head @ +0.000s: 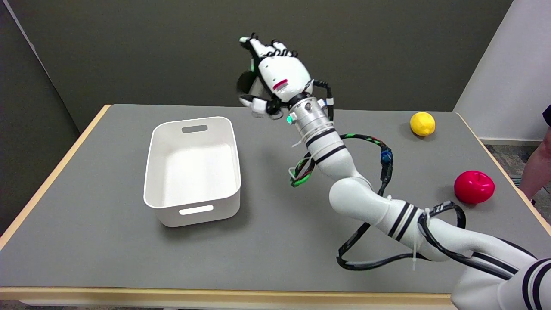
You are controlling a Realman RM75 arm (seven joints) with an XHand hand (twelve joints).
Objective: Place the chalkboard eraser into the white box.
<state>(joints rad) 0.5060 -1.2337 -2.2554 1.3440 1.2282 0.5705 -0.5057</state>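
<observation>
Left of centre, the white box [192, 168] sits on the table [86, 241]. Above centre, the right hand [275, 77] is raised past the box's upper right corner, fingers wrapped on a dark object (apparently the eraser [247, 82], mostly hidden). At right lie a lemon [422, 123] and, lower, a red apple [474, 187].

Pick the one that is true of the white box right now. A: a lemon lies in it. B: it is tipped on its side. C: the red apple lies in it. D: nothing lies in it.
D: the white box stands upright with a bare white floor, while the lemon and the red apple lie on the table far to its right.
</observation>
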